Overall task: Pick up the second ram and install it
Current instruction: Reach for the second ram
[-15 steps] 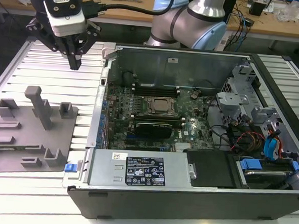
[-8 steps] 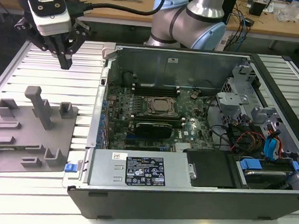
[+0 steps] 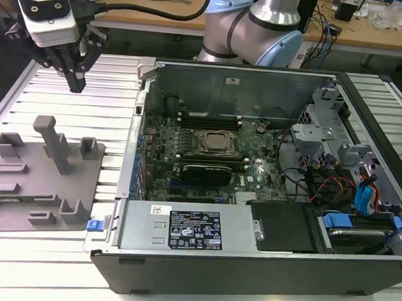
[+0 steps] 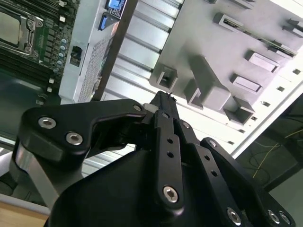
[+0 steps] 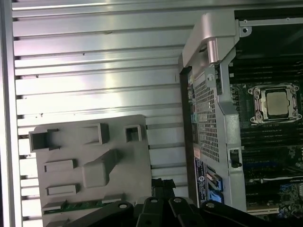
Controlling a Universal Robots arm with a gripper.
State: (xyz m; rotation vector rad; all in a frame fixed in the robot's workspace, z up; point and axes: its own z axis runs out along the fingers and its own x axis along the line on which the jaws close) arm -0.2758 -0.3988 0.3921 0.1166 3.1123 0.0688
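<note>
Raised gripper [image 3: 76,85] shown over slatted table [image 3: 116,91], near grey tray [image 3: 20,204]; jaws pressed together, nothing seen pinched. In first wrist view, second ram [image 5: 71,206] seen as slim greenish strip lodged edge-on in tray slot, apart from gripper. Open computer case [image 3: 249,262] set beside tray.

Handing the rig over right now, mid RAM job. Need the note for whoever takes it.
Gripper: jaws look closed, nothing visibly held. It hangs over the slatted table, apart from the grey tray, on the exterior view's left of the open PC case.
Second ram: likely the thin strip lying in a tray slot, in the first wrist view.
Done: nothing picked up yet.
Left: pick-up and install on the motherboard.
</note>
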